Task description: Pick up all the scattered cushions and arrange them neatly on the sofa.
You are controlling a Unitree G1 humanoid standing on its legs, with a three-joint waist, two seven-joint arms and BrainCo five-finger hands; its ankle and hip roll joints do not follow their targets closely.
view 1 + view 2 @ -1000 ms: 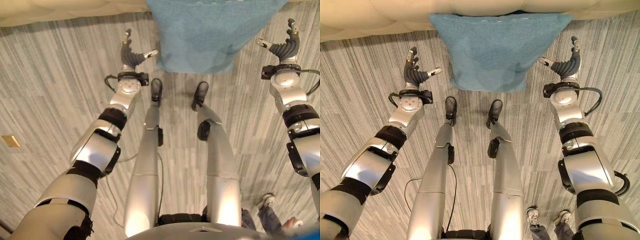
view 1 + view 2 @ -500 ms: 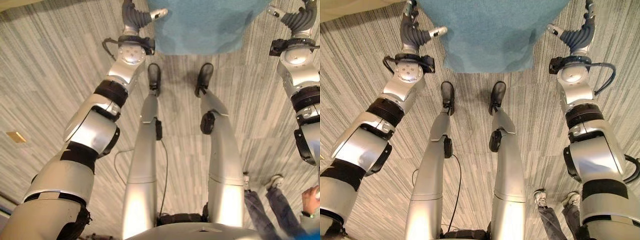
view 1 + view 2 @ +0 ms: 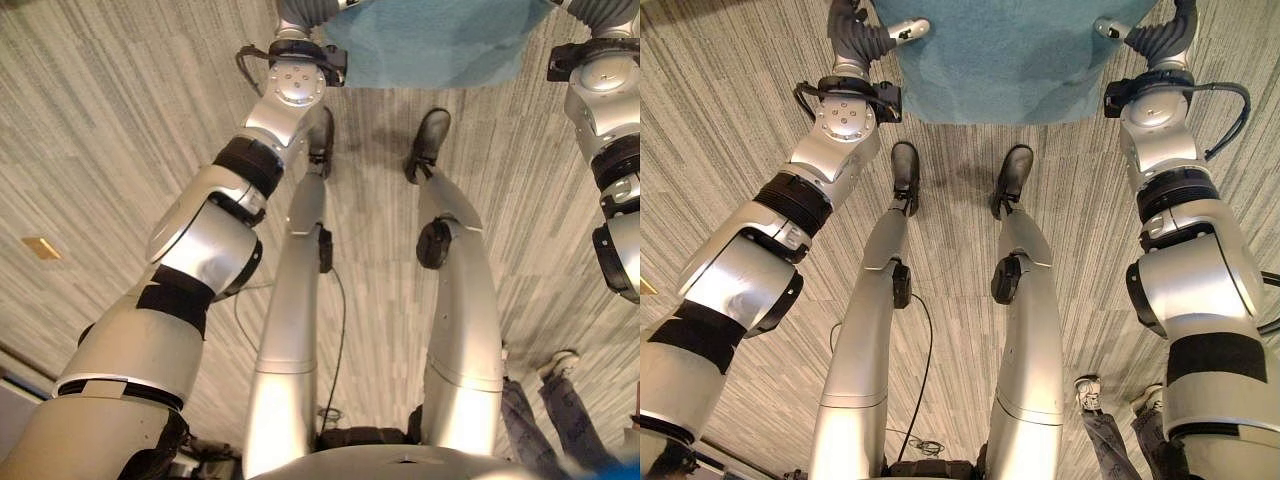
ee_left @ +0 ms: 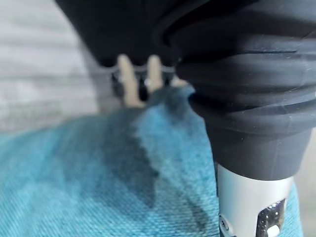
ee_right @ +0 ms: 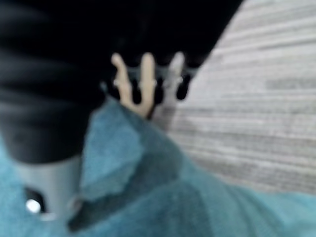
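Bracketing one teal cushion (image 3: 1015, 60) on the floor (image 3: 720, 120), not yet lifted.
Left robot hand (image 3: 862, 35) and right robot hand (image 3: 1158, 38) are sitting at its sides, thumbs touching fabric; fingers are fully open. Placing it is remaining.

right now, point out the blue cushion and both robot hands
blue cushion (image 3: 1010, 60), right eye view, middle of its blue fabric face
left hand (image 3: 862, 38), right eye view, dark ribbed cover at the cushion's left edge
right hand (image 3: 1160, 40), right eye view, dark ribbed cover at the cushion's right edge
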